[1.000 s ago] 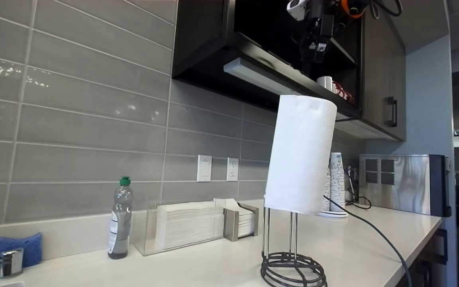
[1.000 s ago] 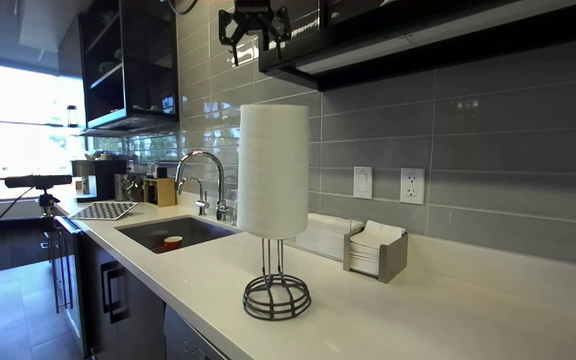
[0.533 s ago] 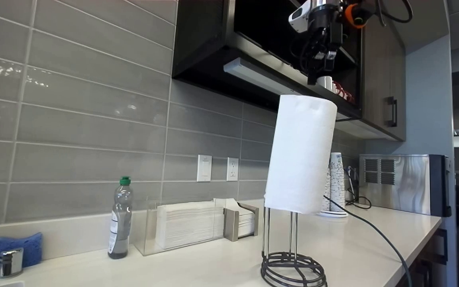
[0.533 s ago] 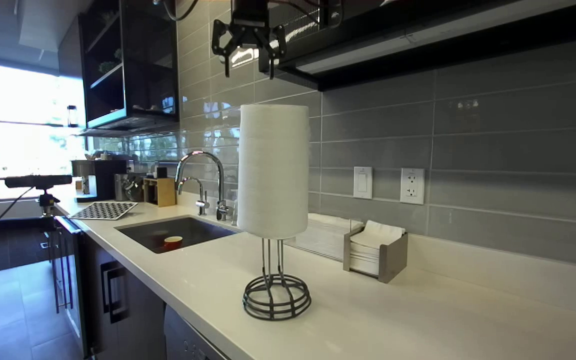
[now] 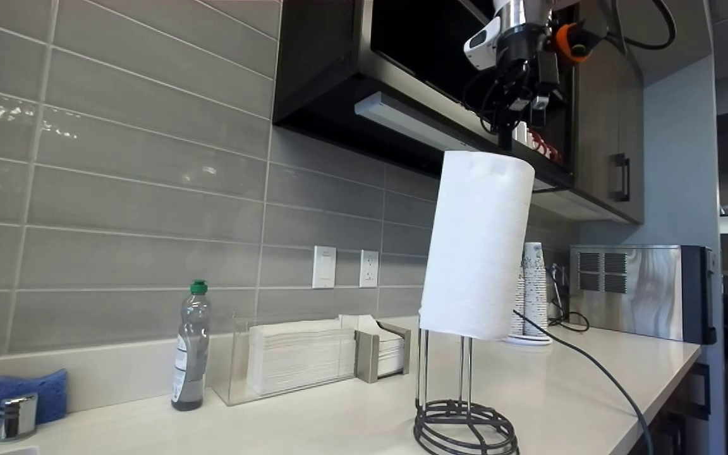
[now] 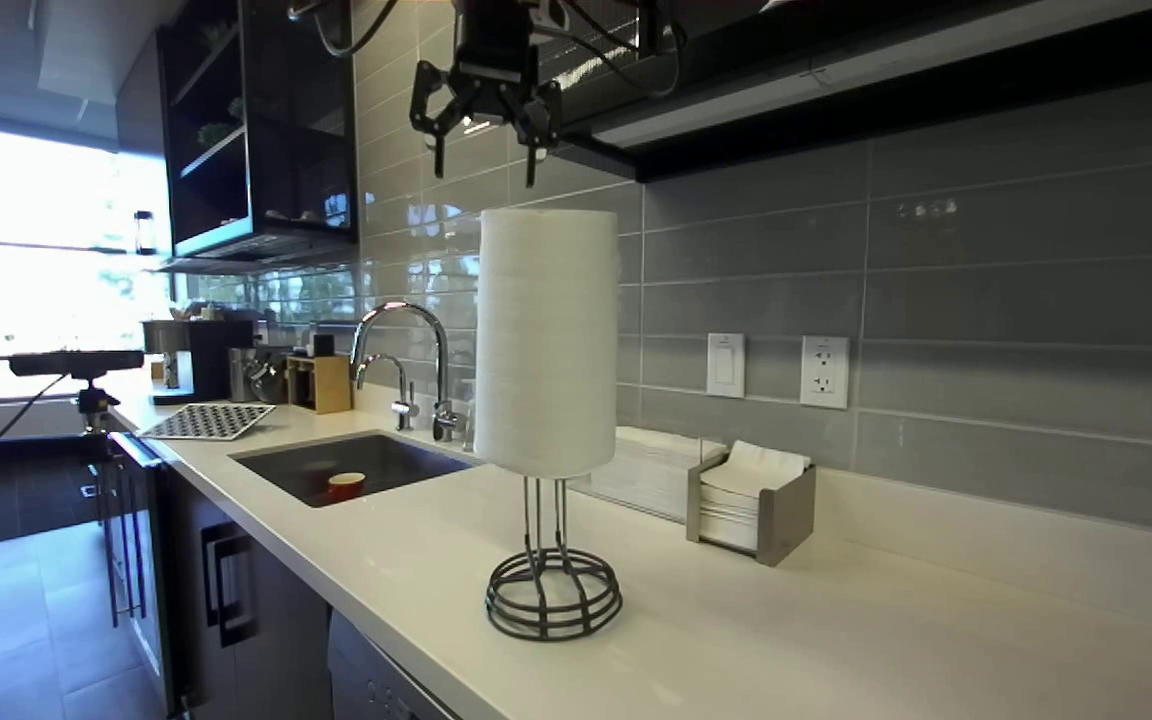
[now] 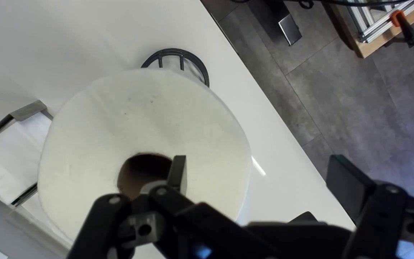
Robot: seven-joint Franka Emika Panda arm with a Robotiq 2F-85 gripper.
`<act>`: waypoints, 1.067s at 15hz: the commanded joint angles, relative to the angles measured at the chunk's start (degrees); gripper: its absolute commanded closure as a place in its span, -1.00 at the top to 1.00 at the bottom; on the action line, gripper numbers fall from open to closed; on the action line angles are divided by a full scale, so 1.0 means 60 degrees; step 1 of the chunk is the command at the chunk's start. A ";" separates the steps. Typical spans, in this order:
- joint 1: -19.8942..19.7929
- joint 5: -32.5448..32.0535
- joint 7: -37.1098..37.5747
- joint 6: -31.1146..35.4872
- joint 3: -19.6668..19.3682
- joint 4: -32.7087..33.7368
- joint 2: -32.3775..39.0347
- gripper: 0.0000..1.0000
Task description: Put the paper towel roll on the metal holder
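Observation:
The paper towel roll is a large white cylinder, also seen in an exterior view. It stands raised on the metal holder, with a gap between its underside and the coiled base. The thin rods run up under the roll; their upper ends are hidden. In the wrist view the roll's top and dark core show, with part of the holder's ring beyond. My gripper is open and empty, pointing down just above the roll, apart from it. One finger overlaps the core's edge in the wrist view.
A dark overhead cabinet with a light bar hangs beside the arm. Napkin holders, a soap bottle and stacked cups stand along the wall. A sink and faucet lie behind the roll.
My open gripper has come down toward the roll's top, drifting slightly left in one of the exterior views and right in the opposite one. The roll and holder have not moved.

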 commanded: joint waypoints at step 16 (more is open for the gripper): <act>-0.0446 0.0255 -0.1154 0.2401 0.0178 -0.2072 -0.0795 0.00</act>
